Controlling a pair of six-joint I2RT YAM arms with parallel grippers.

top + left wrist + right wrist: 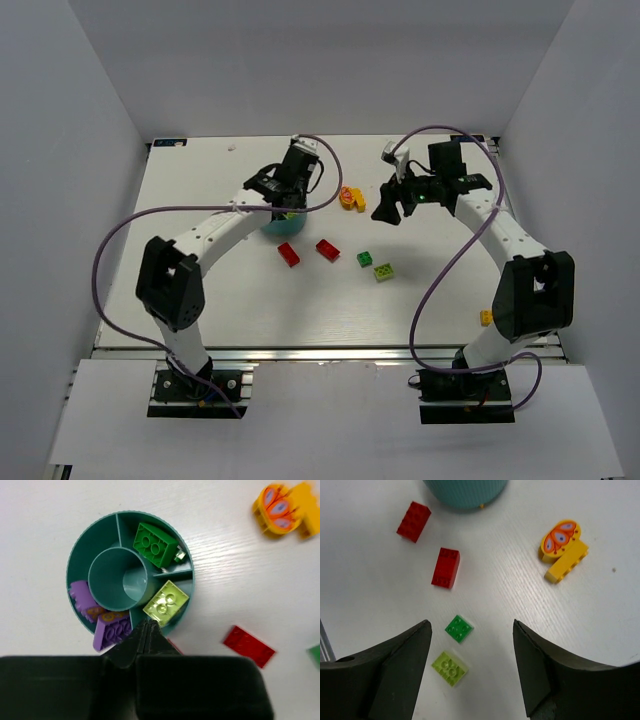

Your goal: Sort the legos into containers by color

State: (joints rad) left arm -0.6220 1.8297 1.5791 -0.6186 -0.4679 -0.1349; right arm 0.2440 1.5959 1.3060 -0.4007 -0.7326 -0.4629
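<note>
Your left gripper (146, 628) sits with jaws pinched together, nothing in them, over the bowl (70, 570), left of the counter's centre (a dark green brick (155, 543), a lime brick (166, 602) and purple bricks (112, 630) lie in separate compartments). Right gripper (471, 625) hangs jaws spread wide above the small green brick (459, 629). A loose lime brick (449, 668) lies beside it, two reds (445, 568) toward the bowl, the orange pair (562, 547) nearer the far edge. Looks like a pick: drop, straddle green, close, but first clear your left arm off the bowl.
</note>
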